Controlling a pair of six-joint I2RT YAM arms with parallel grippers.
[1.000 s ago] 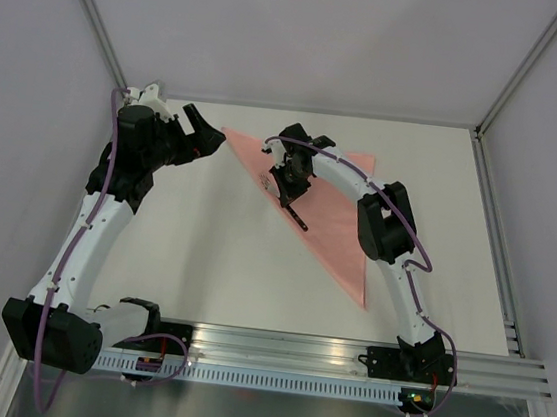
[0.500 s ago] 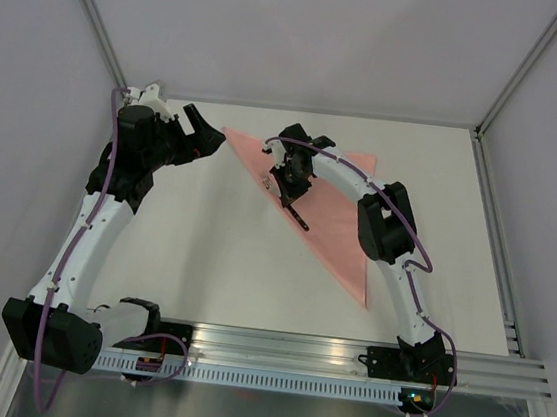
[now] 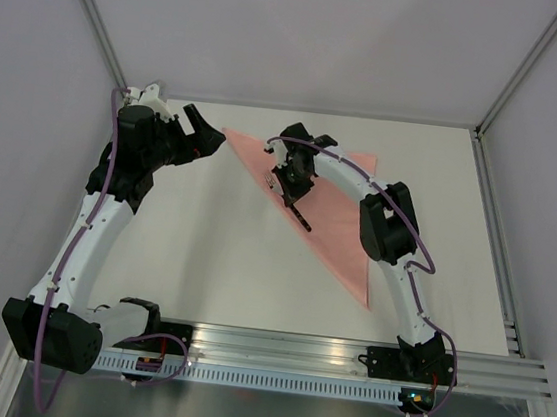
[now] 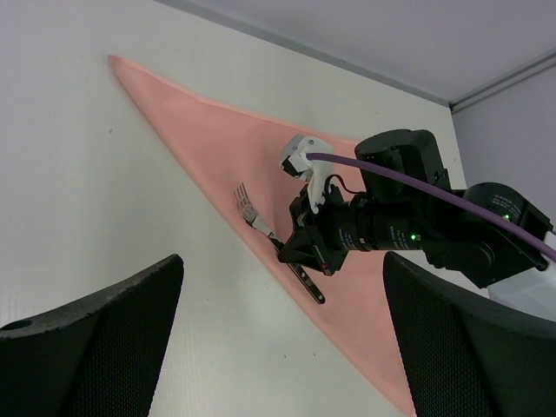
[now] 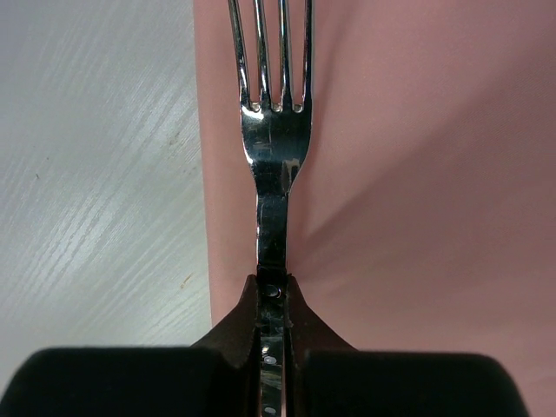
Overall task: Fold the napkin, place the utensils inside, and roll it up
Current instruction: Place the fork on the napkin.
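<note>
Fork (image 5: 274, 139) and cloth first: the fork's silver tines point away from the right claw (image 5: 272, 291), whose two dark fingers are pinched tight on the metal shank, with the black handle sticking out behind them in the overhead view. It runs just inside the long folded edge of the napkin (image 3: 334, 230), parallel to that edge (whether the tines actually rest on the cloth I cannot tell). The napkin is folded into a salmon-pink triangle lying flat on the white surface (image 3: 203, 250), its long edge slanting from the far left tip down toward the near right. The right arm (image 3: 387, 231) reaches over the cloth from the near side. Just off the napkin's far left tip, the left claw (image 3: 205, 130) hovers above bare surface, fingers spread wide apart, gripping nothing, facing the fork.
</note>
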